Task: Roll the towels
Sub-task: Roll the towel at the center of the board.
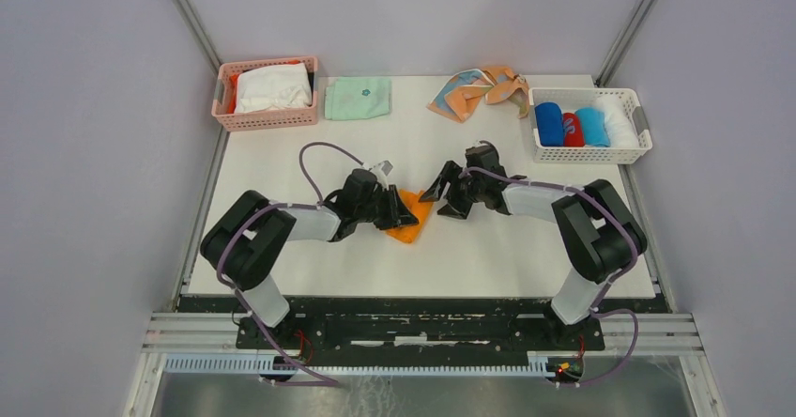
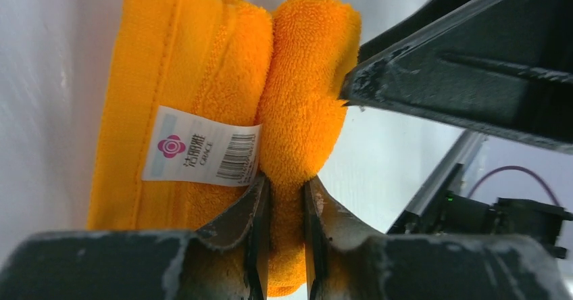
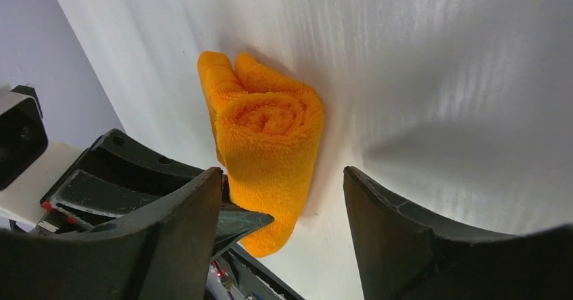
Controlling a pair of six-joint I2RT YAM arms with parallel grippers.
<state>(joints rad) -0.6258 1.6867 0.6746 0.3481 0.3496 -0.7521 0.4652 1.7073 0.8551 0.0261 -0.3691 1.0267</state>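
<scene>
Mid-frame in the top view, our left tool (image 1: 402, 212) is clamped on a fold of the part-rolled orange towel (image 1: 414, 222), which lies on the surface (image 1: 516, 248). Just right of it, our right tool (image 1: 445, 194) stands apart and empty, facing the roll's spiral end.

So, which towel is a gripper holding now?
The bright orange towel: the left gripper pinches it. The peach towel lies loose at the far edge; the royal blue towel sits in the white basket.

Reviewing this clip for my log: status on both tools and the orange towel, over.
Left tool shut on orange towel, partly rolled. Right tool open, facing the roll's end. Nothing blocking either.
</scene>
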